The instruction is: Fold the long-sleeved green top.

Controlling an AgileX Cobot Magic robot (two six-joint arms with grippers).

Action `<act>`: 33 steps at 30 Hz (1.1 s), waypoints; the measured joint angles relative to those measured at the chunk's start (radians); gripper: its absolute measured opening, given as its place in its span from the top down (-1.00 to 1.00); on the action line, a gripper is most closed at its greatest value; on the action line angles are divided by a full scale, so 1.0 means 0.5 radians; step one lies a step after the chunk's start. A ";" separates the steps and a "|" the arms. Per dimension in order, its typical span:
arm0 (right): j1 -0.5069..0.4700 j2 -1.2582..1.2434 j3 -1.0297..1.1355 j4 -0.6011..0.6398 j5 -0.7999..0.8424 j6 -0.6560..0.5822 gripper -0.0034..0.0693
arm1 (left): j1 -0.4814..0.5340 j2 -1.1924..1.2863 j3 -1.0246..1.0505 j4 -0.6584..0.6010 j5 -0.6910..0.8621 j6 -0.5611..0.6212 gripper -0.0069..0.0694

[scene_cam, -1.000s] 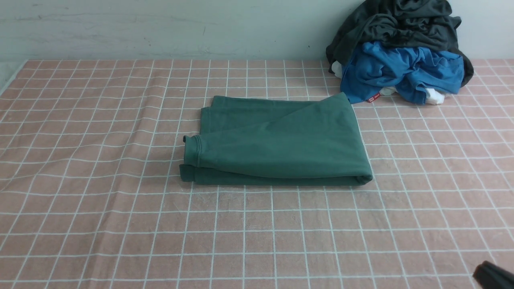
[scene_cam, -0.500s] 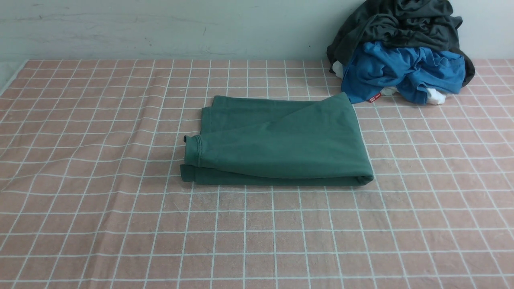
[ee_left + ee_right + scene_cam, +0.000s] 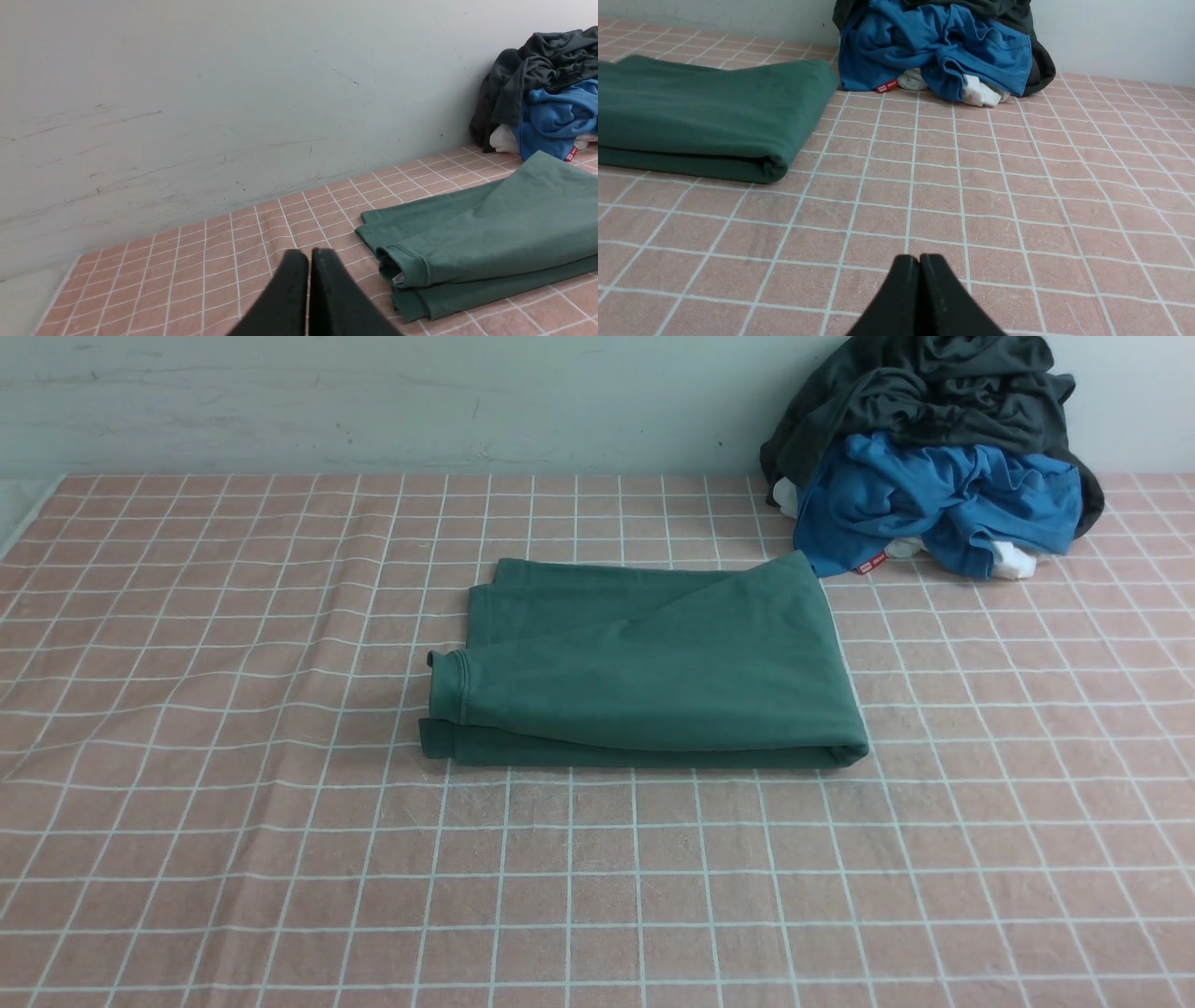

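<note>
The left gripper (image 3: 308,254) has its black fingers pressed together, holding nothing and hanging well above the cloth (image 3: 196,261). The right gripper (image 3: 920,259) is the same — fingers together, empty, well above the cloth. Neither arm shows in the front view.

The top (image 3: 644,667) lies folded into a flat rectangle, ahead of the left gripper and toward the robot's right, near it but apart. From the right gripper it sits ahead and to the robot's left, well apart. A cuffed sleeve end shows at the fold's edge nearest the left gripper.

The surface is a pink cloth with a white grid, lightly wrinkled. Farther ahead of the right gripper, against the pale wall (image 3: 373,401), a heap holds a blue garment (image 3: 943,499) under a dark grey garment (image 3: 924,392), with bits of white fabric (image 3: 1013,560) at its base.
</note>
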 joint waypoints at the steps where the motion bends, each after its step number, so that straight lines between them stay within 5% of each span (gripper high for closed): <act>1: 0.000 0.000 0.000 0.000 0.000 0.000 0.94 | 0.000 0.000 0.000 0.000 0.000 0.000 0.83; 22: 0.000 0.000 0.000 0.006 0.002 -0.002 0.94 | 0.103 -0.137 0.203 -0.012 -0.070 0.050 0.83; 27: 0.000 0.000 0.000 0.013 0.004 -0.006 0.94 | 0.311 -0.157 0.477 -0.251 -0.215 0.101 0.83; 33: 0.000 0.000 0.000 0.013 0.006 -0.008 0.94 | 0.344 -0.157 0.495 -0.361 0.027 0.262 0.83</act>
